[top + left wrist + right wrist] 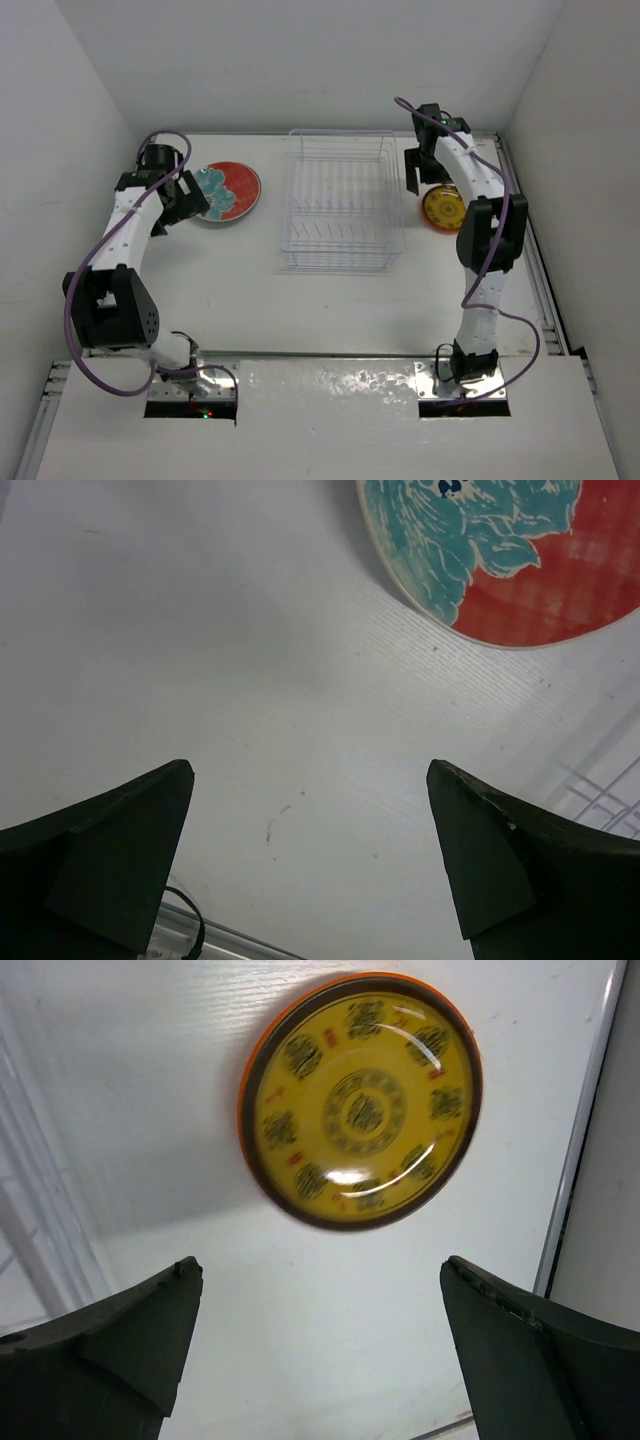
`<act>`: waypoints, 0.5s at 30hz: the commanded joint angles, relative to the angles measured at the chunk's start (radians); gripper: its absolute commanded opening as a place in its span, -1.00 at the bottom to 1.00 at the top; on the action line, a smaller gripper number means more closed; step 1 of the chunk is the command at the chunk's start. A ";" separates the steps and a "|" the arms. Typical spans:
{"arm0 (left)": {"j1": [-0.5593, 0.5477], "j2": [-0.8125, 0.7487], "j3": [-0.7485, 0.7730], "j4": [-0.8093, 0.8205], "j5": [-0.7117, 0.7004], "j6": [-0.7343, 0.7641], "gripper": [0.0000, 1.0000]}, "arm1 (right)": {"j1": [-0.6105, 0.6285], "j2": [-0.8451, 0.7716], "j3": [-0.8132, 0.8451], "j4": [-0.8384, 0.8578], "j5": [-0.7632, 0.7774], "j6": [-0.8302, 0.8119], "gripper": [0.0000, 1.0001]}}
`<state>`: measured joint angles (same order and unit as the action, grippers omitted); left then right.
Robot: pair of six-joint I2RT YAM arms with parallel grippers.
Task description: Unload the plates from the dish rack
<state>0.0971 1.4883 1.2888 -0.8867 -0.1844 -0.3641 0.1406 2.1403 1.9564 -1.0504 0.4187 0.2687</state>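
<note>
The dish rack (340, 200) stands at mid-desk (250, 290); to its left lies the red-and-teal plate (245, 185), and to its right the yellow plate (360, 1110) rests on the orange plate (243, 1095). The left hand (310, 870) hangs over bare desk near the red-and-teal plate, fingers spread and holding nothing. The right hand (320, 1350) hangs near the yellow plate, likewise spread wide and clear of it.

Legible text, numbers, brands: none.
Yellow plate (362, 1100): dark round medallions and small red marks; whether ornament or characters cannot be told.
Red-and-teal plate (480, 525): a small dark-blue mark, unreadable.
</note>
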 commanded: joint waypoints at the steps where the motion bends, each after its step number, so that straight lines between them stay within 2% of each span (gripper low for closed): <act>1: -0.014 0.000 0.088 -0.027 -0.048 0.019 1.00 | -0.001 -0.173 0.018 -0.026 -0.003 0.013 0.98; 5: -0.043 0.015 0.227 -0.101 -0.133 0.024 1.00 | -0.001 -0.382 -0.149 0.070 -0.179 0.030 0.98; 6: -0.053 0.012 0.268 -0.112 -0.165 0.025 1.00 | -0.001 -0.498 -0.254 0.102 -0.242 0.033 0.98; 8: -0.083 -0.019 0.288 -0.124 -0.193 0.031 1.00 | -0.001 -0.613 -0.351 0.153 -0.271 0.049 0.98; 11: -0.154 -0.120 0.245 -0.065 -0.220 0.056 1.00 | 0.004 -0.819 -0.488 0.156 -0.271 0.069 0.98; 15: -0.177 -0.313 0.096 0.038 -0.219 0.063 1.00 | 0.011 -1.071 -0.663 0.158 -0.239 0.047 0.98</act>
<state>-0.0750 1.3144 1.4532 -0.9234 -0.3630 -0.3218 0.1463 1.1603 1.3865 -0.9150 0.1856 0.3141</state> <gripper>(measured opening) 0.999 0.985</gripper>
